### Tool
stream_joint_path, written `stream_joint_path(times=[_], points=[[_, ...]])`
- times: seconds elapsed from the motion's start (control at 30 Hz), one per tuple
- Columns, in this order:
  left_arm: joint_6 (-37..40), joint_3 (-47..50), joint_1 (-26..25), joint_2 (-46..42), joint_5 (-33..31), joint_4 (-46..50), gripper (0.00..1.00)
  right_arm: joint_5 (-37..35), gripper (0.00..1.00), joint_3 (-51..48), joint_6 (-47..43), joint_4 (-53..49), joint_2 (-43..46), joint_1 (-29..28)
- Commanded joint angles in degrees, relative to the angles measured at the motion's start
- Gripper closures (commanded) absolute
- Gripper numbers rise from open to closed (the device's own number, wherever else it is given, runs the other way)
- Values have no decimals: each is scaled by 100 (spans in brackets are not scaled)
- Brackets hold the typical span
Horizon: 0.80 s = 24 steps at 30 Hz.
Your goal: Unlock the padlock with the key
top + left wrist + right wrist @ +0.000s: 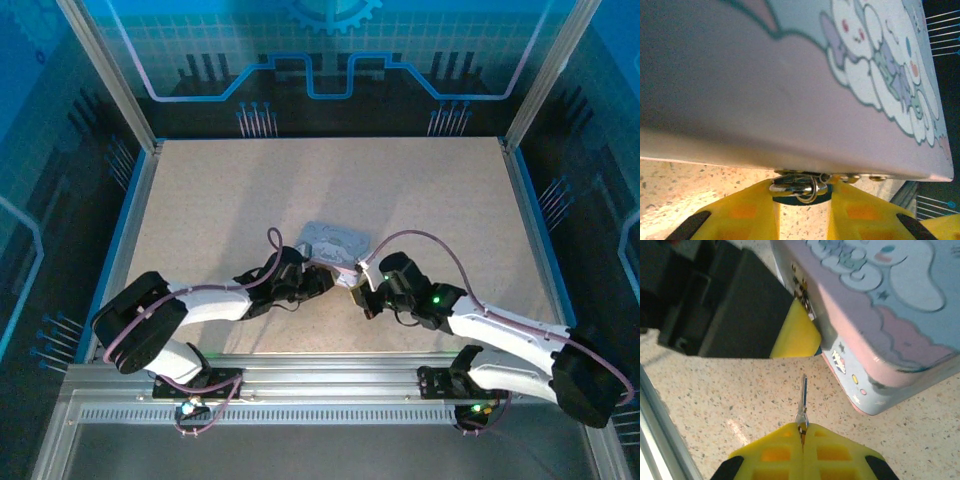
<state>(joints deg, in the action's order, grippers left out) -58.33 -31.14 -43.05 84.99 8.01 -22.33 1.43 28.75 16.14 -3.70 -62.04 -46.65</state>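
My left gripper (801, 201) is closed around the padlock (797, 187), a tiny silvery-grey lock hanging at the front edge of a lavender tin box (790, 100) printed with a white cartoon rabbit. My yellow fingers (752, 212) press in on the lock from both sides, just below the lid's rim. The tin sits on a speckled beige table (715, 405), near the middle of its near half.

My right gripper (802, 432) is pinched fully shut on the key (803, 397), a thin dark sliver of metal that sticks straight out from between my fingertips. The key points toward the tin's front wall, near my left gripper, but its tip is apart from the lock, over bare table.

I judge the task about halfway: lock steadied, key in hand. Lining up, inserting and turning the key are not yet done.
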Motion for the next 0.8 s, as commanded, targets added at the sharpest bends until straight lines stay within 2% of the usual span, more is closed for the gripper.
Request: stream_joint_path(times=[0.0, 0.77], points=[[-217, -205, -46, -189, 266, 104, 76, -222, 100, -175, -334, 538, -201, -140], [-323, -284, -39, -378, 293, 404, 78, -205, 100, 98, -893, 1064, -1443, -238]])
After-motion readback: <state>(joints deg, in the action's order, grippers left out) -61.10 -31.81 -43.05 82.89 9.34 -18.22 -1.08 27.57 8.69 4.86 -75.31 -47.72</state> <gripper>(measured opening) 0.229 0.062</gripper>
